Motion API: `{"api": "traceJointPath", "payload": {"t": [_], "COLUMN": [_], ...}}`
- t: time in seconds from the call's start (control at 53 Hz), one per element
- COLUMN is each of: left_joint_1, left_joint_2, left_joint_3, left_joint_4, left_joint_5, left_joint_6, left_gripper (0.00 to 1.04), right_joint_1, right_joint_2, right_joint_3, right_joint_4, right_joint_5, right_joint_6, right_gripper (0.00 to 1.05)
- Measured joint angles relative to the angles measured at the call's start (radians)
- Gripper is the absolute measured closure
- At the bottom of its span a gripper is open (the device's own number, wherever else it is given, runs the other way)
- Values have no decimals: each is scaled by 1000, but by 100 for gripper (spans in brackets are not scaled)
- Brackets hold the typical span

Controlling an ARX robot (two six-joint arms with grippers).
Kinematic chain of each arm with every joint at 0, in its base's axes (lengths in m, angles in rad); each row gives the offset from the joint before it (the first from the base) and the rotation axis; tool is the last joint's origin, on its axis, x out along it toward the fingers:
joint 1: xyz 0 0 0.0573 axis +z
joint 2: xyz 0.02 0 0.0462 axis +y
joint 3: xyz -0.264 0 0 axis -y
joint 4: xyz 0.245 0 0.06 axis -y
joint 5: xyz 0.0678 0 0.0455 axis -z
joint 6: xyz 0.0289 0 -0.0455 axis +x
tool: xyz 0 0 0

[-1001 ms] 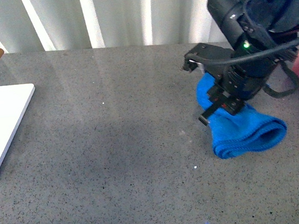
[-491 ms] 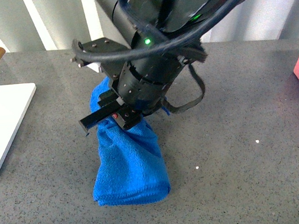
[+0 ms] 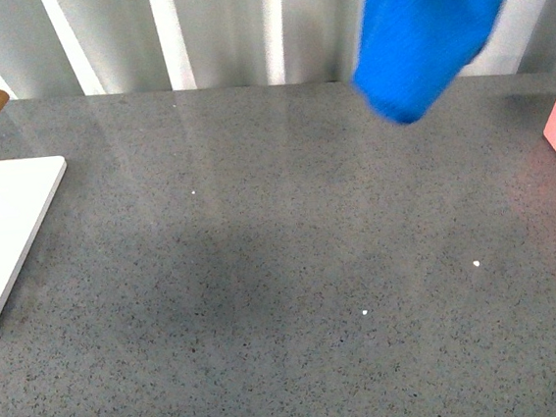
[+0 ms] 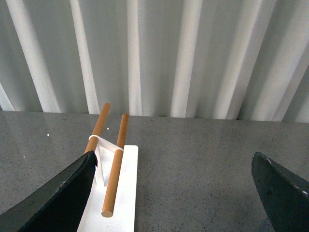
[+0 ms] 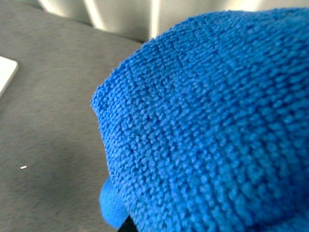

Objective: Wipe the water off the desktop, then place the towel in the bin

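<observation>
Blue towel (image 3: 428, 26) aloft above grey desktop (image 3: 264, 269)

Far wall (image 3: 212, 32): pale grey-white sheeting with vertical ribs, running the full width behind the desk (image 3: 267, 298). The ribs catch bright light as white strips, with duller grey bands between. The wall meets the desk's far edge. The glossy, speckled grey top faintly mirrors the strips there; a soft darker shade crosses its middle.
</observation>
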Motion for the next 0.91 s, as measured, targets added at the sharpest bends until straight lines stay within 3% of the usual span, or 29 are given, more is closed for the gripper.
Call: {"api": "traceJointPath", "payload": {"t": [0.151, 0.246, 0.51, 0.907], "left_joint_1": [0, 0, 0, 0], "left_joint_2": [0, 0, 0, 0], "left_joint_3": [0, 0, 0, 0], "left_joint_4": [0, 0, 0, 0], "left_joint_5": [0, 0, 0, 0], "left_joint_6": [0, 0, 0, 0], "left_gripper": [7, 7, 7, 7], "right_joint_1": [-174, -286, -468, -534], "right_joint_2": [-1, 16, 45, 65], "right_joint_3": [48, 60, 64, -7], "right_joint_4": [-185, -275, -323, -246], "right_joint_5": [240, 211, 153, 136], "right_joint_6": [-82, -127, -136, -189], "right_gripper": [100, 100, 100, 100]}}
